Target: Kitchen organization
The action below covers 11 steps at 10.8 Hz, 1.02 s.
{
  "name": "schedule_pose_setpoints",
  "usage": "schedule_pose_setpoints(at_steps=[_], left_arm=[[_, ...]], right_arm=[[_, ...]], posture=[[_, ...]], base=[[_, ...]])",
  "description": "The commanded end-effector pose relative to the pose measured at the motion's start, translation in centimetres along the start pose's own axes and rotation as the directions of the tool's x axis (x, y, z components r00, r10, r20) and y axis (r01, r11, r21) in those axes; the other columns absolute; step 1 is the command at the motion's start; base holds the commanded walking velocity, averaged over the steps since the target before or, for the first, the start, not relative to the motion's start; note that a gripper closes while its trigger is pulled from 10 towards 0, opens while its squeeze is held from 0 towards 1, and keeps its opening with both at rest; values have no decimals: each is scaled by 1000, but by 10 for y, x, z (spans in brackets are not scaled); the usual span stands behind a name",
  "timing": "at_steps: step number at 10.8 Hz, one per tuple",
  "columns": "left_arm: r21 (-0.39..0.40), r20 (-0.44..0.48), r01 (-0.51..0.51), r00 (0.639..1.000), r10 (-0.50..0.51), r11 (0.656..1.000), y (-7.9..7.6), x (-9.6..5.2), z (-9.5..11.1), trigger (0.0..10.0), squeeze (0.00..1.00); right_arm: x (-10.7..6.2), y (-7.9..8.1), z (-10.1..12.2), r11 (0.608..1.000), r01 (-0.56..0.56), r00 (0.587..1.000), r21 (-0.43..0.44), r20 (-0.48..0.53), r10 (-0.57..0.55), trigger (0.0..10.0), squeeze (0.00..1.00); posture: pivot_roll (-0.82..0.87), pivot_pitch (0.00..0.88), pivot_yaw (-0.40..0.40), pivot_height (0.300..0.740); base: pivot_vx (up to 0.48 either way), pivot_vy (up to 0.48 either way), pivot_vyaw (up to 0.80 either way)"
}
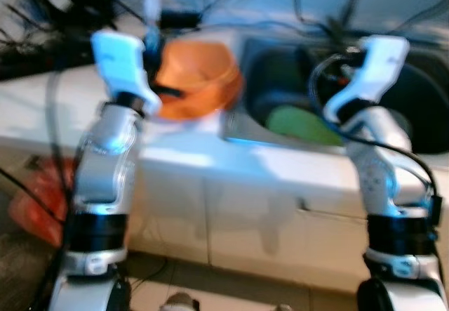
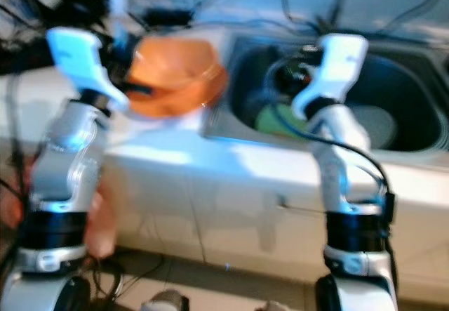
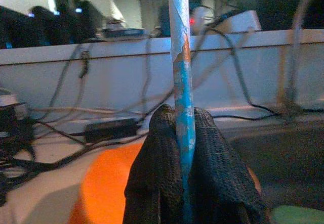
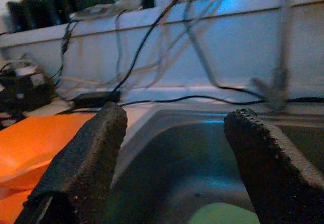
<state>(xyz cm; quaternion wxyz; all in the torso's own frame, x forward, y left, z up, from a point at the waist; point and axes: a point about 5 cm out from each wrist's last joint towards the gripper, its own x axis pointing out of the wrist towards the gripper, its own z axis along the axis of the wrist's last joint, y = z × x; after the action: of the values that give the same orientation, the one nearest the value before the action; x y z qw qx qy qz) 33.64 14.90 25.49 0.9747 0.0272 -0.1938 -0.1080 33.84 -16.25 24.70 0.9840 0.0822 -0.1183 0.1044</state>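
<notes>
Orange bowl [image 1: 198, 79] sits on the white counter [image 1: 63, 107], right beside the left edge of the sink [image 1: 280, 72]. Both head pictures are blurry. At the far left, black cables [image 1: 49, 2] lie in a tangle at the back of the counter, and something red [image 1: 38, 199] sits low by the floor.

Next comes the left arm, raised up in front of the counter. Its left gripper [image 3: 185, 148] is up by the bowl's left side. The two black fingers [image 3: 157, 178] are pinched tight on a thin blue stick [image 3: 181, 82] that stands straight up between them. The stick has worn paint and some orange marks. The orange bowl shows just behind and below the fingers.

To the right is the dark sink, sunk into the counter. A green thing [image 1: 298, 125] lies in the bottom of it.

The right arm is raised over the sink. Its right gripper [image 4: 174, 148] has its fingers spread wide apart with nothing between them. Under the counter there are white cupboard doors [image 1: 280, 220].
</notes>
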Motion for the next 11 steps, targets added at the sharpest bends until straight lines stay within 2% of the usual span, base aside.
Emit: schedule_pose_setpoints(at_steps=[1, 3, 4, 6, 11], left_arm=[[13, 13, -11, 1000, 11, 1000, 4, -3, 4, 0, 0], [13, 4, -11, 1000, 11, 1000, 3, -3, 1, 0, 0], [11, -7, -16, 1000, 16, 1000, 4, -3, -1, 0, 0], [-4, -6, -18, 1000, 18, 1000, 4, -2, 0, 0, 0], [-51, -11, -45, 999, 45, 998, 11, -2, 0, 0, 0]], right_arm=[[2, 4, 2, 1000, -11, 1000, 2, 7, 11, 10000, 0], [3, 5, 2, 1000, -11, 1000, 4, 4, 11, 10000, 0], [2, 4, 3, 1000, -10, 1000, 4, 4, 10, 10000, 0], [2, 3, 3, 1000, -6, 1000, 2, 5, 6, 10000, 0], [2, 3, 7, 1000, -22, 1000, -19, 22, 22, 10000, 0]], posture=[[114, 80, 4, 740], [111, 80, 3, 740], [108, 81, 3, 740], [105, 83, 0, 740], [102, 87, -3, 740]], base=[[0, 0, 0], [0, 0, -578], [0, -409, -444], [127, -347, 0], [0, 0, 0]])
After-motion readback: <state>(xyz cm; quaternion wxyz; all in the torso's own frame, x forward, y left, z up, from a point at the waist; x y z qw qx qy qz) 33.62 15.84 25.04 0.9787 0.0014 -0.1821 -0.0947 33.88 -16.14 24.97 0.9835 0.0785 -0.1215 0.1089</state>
